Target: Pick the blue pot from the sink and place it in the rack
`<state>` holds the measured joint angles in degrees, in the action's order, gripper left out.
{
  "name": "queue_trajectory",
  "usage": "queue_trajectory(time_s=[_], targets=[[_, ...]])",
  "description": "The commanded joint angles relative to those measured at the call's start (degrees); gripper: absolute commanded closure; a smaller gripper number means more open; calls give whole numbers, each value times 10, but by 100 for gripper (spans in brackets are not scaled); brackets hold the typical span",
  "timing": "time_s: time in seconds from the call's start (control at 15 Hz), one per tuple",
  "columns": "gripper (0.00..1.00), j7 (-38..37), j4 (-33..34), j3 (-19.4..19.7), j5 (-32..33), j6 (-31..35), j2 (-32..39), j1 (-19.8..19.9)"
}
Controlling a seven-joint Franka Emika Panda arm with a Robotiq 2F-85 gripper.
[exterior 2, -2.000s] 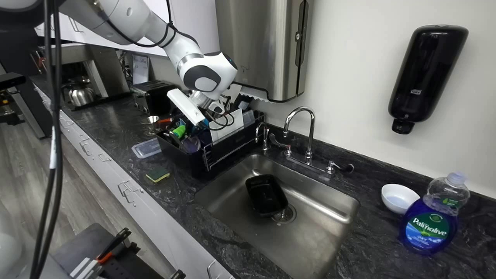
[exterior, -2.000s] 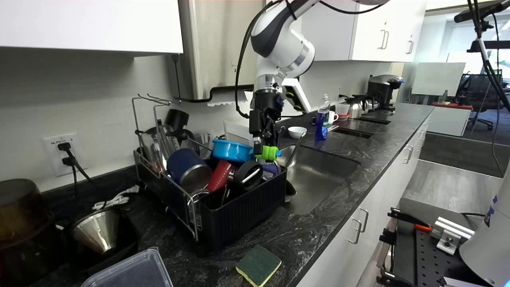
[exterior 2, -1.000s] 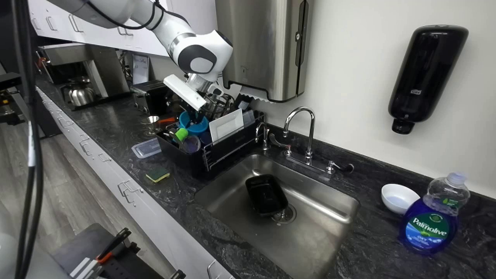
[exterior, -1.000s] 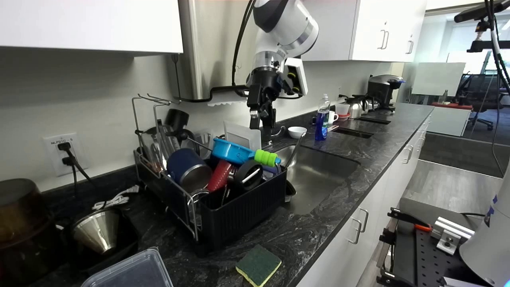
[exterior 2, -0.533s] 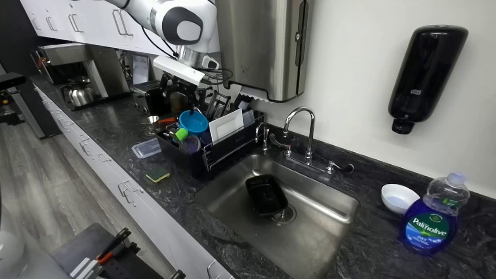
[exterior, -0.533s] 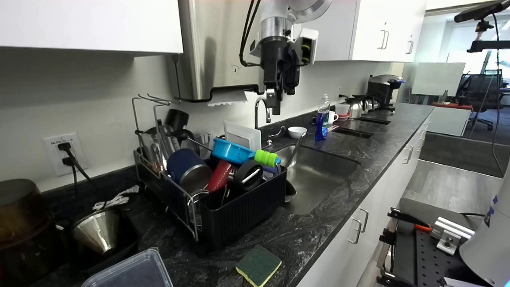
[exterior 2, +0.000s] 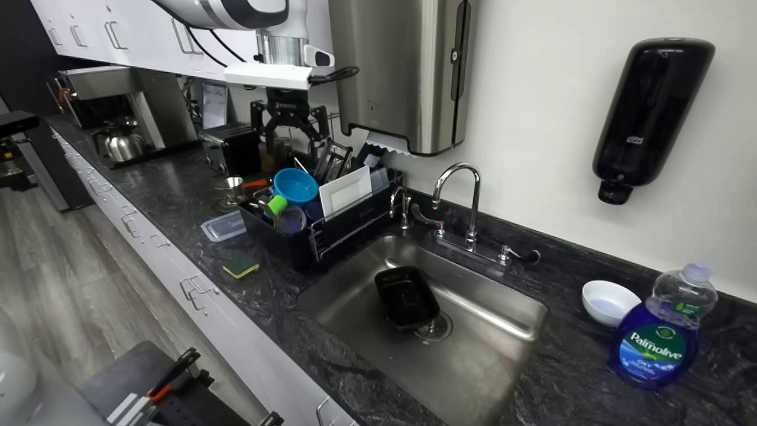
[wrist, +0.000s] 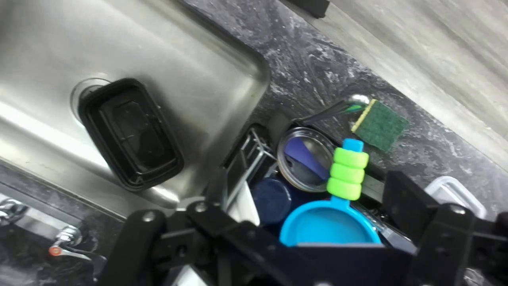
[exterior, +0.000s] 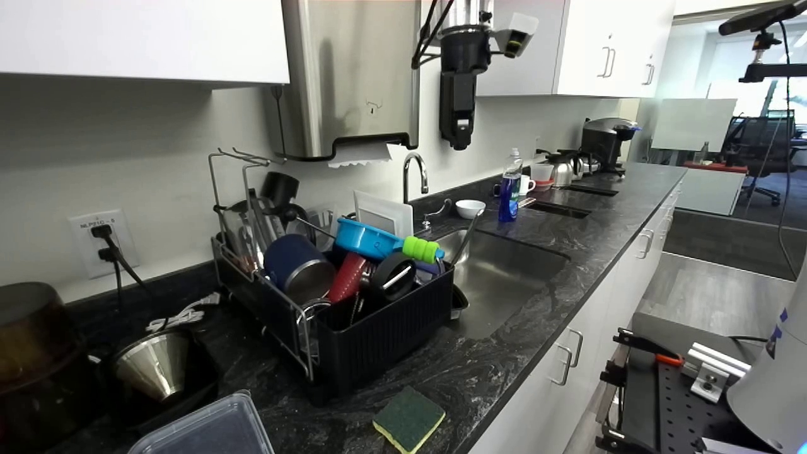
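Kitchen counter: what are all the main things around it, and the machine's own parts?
Sink: 1, steel grey, in counter
Rack: 1, black and chrome, beside sink
Blue pot: 1, sky blue, green grip, in rack
Other dishes: too crowded to count, mixed colours, in rack
Container: 1, black, in sink
Faucets: 2, chrome, behind sink
Sponge: 1, green and yellow, on counter
Soap bottle: 1, blue, on counter
Bowl: 1, white, beside soap bottle
Towel dispenser: 1, steel, on wall
Other dispenser: 1, black, on wall
Toaster: 1, black, on counter
Coffee machines: 2, black and steel, on counter
Plastic lid or tub: 1, clear, on counter
Gripper: 1, black, open, above rack
Robot arm: 1, white and grey, overhead
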<state>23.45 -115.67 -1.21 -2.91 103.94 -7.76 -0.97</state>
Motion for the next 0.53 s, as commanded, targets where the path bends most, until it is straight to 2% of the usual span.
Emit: queue_trajectory(time_s=[0.0,0.2,0.47], targets=[[0,-37,-29,12,64,30,-29,8],[0,-82,-37,26,119,48,-41,20],[0,-139,-42,38,158,59,-48,34]])
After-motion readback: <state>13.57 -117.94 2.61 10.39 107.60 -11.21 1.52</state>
